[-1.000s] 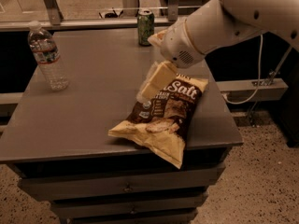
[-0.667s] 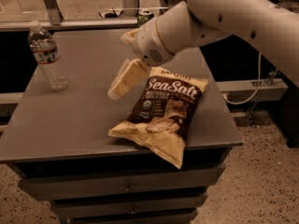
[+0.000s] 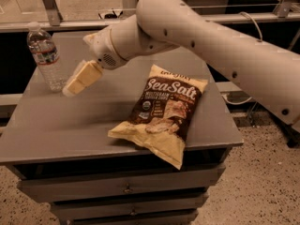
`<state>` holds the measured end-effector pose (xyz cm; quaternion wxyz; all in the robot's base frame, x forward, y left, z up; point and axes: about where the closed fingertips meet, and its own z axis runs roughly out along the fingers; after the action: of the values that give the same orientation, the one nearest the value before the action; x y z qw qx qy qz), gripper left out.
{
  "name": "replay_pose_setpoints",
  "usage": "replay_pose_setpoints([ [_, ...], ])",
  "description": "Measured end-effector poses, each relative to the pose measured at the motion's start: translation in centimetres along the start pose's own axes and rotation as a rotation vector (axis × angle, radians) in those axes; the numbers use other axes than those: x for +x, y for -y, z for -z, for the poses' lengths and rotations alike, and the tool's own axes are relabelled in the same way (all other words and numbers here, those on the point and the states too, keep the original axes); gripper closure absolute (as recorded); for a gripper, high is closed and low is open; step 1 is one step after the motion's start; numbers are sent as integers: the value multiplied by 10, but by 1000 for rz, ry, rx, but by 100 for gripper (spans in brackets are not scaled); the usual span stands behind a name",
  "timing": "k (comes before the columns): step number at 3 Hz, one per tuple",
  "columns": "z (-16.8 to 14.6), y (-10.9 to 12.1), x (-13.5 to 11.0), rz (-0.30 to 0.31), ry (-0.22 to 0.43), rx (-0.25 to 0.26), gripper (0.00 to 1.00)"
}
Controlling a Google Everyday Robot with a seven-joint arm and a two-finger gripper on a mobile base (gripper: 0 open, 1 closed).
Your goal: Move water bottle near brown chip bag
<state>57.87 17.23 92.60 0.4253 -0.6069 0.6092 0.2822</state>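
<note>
The water bottle stands upright at the far left of the grey cabinet top; it is clear and ribbed with a white cap and a label band. The brown chip bag lies flat at the front right, with white "Sea Salt" lettering and pale yellow ends. My gripper hangs from the large white arm, just right of the bottle at about its lower half, a short gap away. It holds nothing.
The white arm crosses from the upper right over the back of the cabinet top. Drawers face forward below. A metal rail and frame run behind the cabinet. Speckled floor lies around.
The arm has swung left across the cabinet top, carrying the gripper from above the chip bag to just beside the water bottle. The bottle and bag have not moved.
</note>
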Motion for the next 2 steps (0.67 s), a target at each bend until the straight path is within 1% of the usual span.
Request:
replay_pose_setpoints([
  [1, -25, 18, -9, -13, 38, 31, 0],
  [2, -49, 27, -22, -36, 78, 25, 0],
])
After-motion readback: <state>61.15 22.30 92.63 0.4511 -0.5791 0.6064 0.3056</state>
